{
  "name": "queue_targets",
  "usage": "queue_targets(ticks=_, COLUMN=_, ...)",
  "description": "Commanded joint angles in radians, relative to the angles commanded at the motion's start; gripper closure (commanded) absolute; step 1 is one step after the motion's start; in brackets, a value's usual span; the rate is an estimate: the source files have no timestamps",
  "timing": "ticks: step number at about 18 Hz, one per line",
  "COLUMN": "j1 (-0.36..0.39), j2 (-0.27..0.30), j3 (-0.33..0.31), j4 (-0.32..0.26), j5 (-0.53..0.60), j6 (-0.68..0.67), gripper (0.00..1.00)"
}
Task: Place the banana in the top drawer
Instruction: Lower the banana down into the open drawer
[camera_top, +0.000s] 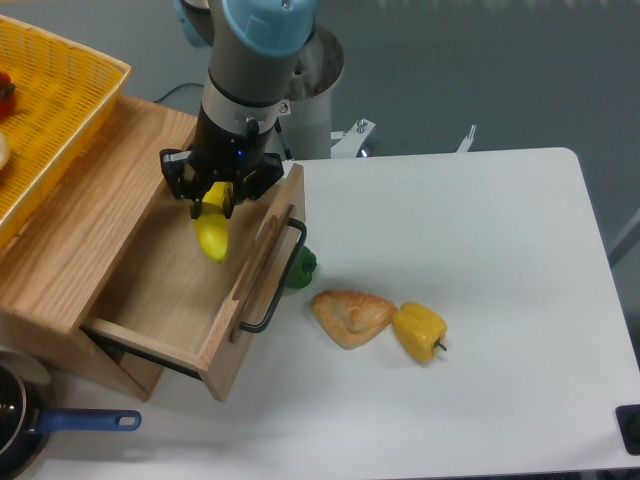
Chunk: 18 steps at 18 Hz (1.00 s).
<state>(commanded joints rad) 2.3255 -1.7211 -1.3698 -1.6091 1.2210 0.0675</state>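
Overhead, a robot arm reaches down over an open wooden drawer (160, 290) pulled out from a cabinet. Its gripper (215, 192) is clamped on the upper end of a yellow banana (212, 233), which hangs nearly upright above the drawer's inside, near the back. On the white table (480, 300) beside the drawer front lie a green pepper (302, 266), a pastry (350, 316) and a yellow pepper (419, 332). A yellow basket (50, 110) sits on the cabinet top.

No text legible — no labels, brands, numbers, signs readable
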Motion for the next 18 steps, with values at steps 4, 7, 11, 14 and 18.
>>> queue_targets(ticks=4, j1=-0.005, j2=-0.008, j3=-0.008, j4=0.014, j5=0.000, j6=0.000, gripper=0.90)
queue_targets(ticks=7, j1=-0.012, j2=-0.015, j3=-0.009, j4=0.014, j5=0.000, j6=0.002, gripper=0.90)
queue_targets(ticks=11, j1=-0.017, j2=-0.017, j3=-0.014, j4=0.014, j5=0.002, j6=0.003, gripper=0.90)
queue_targets(ticks=14, j1=-0.017, j2=-0.023, j3=-0.015, j4=0.032, j5=0.002, j6=0.002, gripper=0.90)
queue_targets(ticks=18, j1=-0.018, j2=-0.031, j3=-0.015, j4=0.041, j5=0.002, j6=0.002, gripper=0.90)
